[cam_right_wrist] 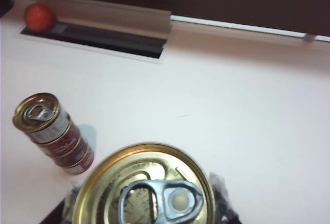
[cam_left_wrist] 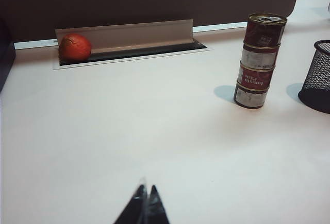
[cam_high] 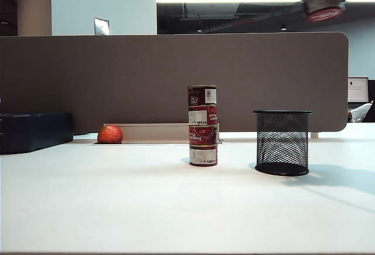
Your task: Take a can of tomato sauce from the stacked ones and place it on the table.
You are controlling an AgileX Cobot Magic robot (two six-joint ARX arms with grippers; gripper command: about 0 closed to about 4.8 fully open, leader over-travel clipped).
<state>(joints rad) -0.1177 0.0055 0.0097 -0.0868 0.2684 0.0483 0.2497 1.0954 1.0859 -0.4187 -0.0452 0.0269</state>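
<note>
Gold-topped and red-sided, the can (cam_right_wrist: 144, 188) is sitting in the right gripper (cam_high: 322, 3), whose jaws are closing partway on its sides, high above the table (cam_high: 117, 196) so it is clearing everything below. Beneath and to one side of that gripper, the stack (cam_high: 203, 125) is standing four cans tall, with the mesh cup (cam_high: 282, 142) nearly underneath. Far back from the stack, the left gripper (cam_left_wrist: 146, 206) is hanging with its tips together, holding nothing.
</note>
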